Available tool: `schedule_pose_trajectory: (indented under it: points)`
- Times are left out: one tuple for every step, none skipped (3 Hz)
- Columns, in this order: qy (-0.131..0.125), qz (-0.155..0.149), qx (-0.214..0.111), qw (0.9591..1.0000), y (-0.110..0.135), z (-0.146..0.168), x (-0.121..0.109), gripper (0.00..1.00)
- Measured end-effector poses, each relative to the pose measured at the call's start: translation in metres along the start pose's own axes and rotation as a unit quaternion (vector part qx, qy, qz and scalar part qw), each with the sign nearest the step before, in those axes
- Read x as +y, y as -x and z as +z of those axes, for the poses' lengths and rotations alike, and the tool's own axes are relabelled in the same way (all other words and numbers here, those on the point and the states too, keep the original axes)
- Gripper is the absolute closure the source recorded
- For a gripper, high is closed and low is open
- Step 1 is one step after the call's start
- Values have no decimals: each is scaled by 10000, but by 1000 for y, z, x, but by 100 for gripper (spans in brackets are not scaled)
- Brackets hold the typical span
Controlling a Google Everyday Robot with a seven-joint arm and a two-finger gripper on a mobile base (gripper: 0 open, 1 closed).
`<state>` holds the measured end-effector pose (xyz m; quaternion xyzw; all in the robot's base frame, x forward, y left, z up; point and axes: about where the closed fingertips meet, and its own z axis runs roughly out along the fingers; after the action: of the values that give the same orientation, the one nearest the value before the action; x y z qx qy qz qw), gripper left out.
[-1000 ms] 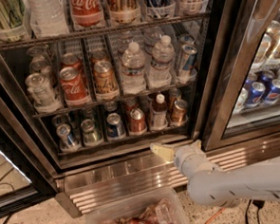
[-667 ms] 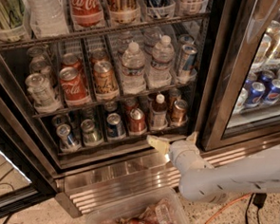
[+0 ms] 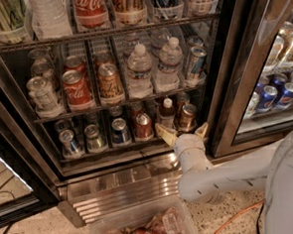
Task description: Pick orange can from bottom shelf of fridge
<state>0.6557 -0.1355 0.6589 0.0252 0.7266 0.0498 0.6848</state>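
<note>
The orange can stands at the right end of the bottom shelf of the fridge, next to a small dark bottle. It is copper-orange with a silver top. My gripper is open, just in front of and slightly below the can. One pale finger is to the can's lower left, the other to its lower right. Neither finger touches the can. The white arm reaches in from the lower right.
On the bottom shelf, left of the bottle, stand a red can, a blue can and silver cans. Above is a rack with water bottles and Coca-Cola cans. The neighbouring cooler stands to the right, a clear bin below.
My gripper has risen from the steel base up to the bottom shelf's front edge. Both fingers now show, spread either side of the orange can.
</note>
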Motion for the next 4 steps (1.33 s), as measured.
schedule_pose_trajectory:
  points:
    - [0,0,0,10000,0,0,0,0]
    - [6,-58,5,10000,-16,6,-2,0]
    - [-103,-230,218,9994,-58,13,-15,0]
    - [-160,-405,345,9985,-92,19,-26,0]
